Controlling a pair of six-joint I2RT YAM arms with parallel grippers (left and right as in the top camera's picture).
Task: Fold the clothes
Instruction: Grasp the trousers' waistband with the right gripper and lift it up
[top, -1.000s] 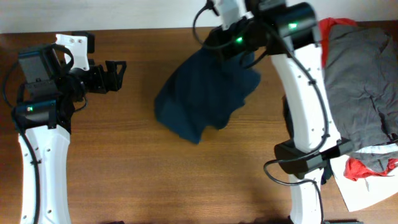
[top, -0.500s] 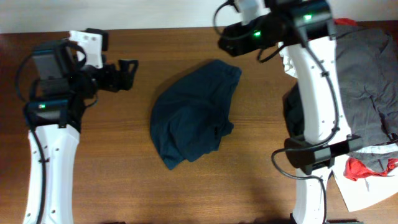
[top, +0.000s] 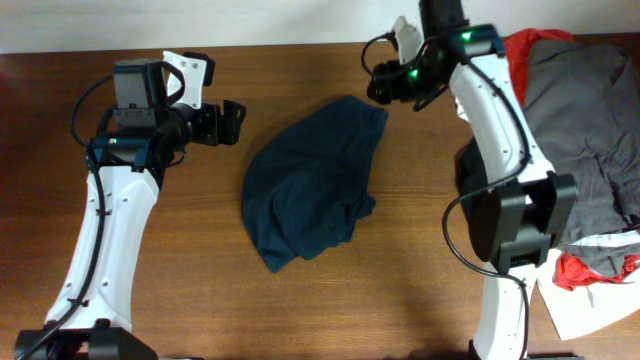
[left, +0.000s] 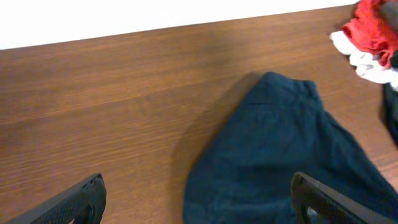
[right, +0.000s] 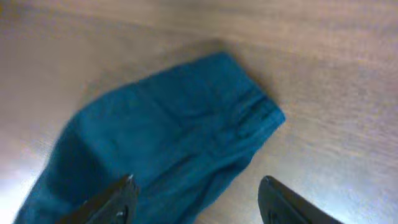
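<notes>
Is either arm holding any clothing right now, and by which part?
Nothing is held. The left gripper and right gripper are both open and empty; the navy-blue garment lies loose on the table.

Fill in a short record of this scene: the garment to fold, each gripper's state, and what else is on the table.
garment: navy-blue shorts, crumpled, unfolded, mid-table
left gripper: open, empty, apart from the shorts
right gripper: open, empty, by the shorts' far end
pile: grey garment over red garment, right side
surface: wooden table
</notes>
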